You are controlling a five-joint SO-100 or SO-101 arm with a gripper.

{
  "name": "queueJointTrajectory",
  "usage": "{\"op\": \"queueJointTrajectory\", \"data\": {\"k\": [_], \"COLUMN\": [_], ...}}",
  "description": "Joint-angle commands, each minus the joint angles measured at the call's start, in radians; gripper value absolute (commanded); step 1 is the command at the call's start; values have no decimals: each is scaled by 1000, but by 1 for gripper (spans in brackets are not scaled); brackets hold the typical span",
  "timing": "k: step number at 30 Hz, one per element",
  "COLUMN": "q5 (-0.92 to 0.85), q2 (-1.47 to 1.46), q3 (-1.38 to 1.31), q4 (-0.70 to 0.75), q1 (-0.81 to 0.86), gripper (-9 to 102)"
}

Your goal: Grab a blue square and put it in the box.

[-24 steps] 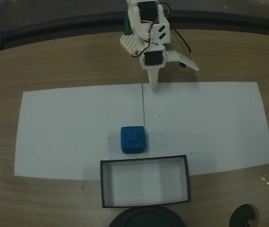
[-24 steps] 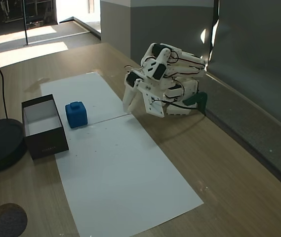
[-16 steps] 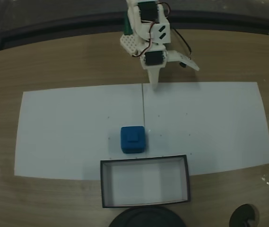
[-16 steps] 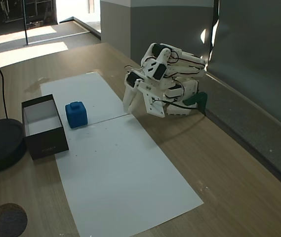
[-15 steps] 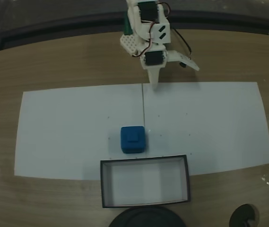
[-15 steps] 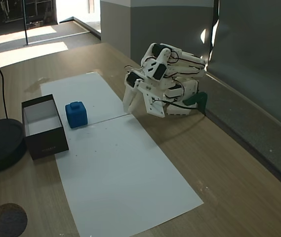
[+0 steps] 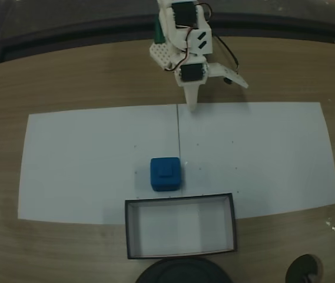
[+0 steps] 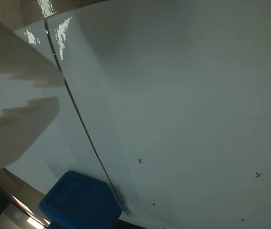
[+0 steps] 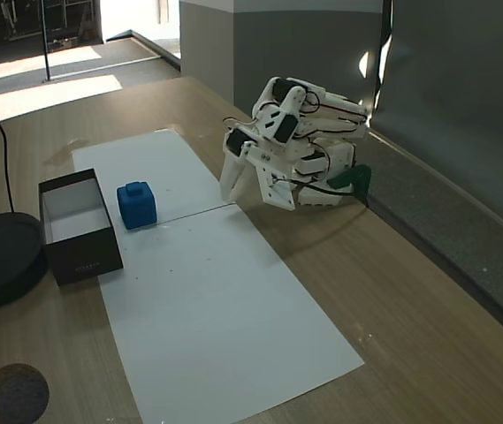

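1. The arm is folded up at the top centre of a fixed view, its gripper point(image 7: 192, 105) pointing down at the far edge of the white paper point(image 7: 85, 159); the fingers are closed together, with nothing between them.
2. The blue square point(image 7: 166, 174) sits on the paper low in the middle, well apart from the gripper.
3. The box point(image 7: 181, 253) lies just below it, near but not touching.
4. A round black object point(image 7: 182, 271) hugs the box at the bottom edge.
5. Bare paper lies between gripper and block.
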Motion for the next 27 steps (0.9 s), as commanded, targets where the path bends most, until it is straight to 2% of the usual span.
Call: {"op": "queueJointTrajectory", "data": {"k": [1, 5, 8, 11, 15, 20, 27], "q5": [11, 5, 2, 0, -41, -103, -135], "q2": [26, 26, 26, 23, -66, -403, -1095], "q3": [-60, -61, -87, -161, -273, -476, -884], "q4": [-2, -149, -224, -224, -209, -213, -175], "q1": [-18, -15, 31, 26, -17, 38, 179], "gripper": [0, 2, 13, 24, 24, 28, 32]}}
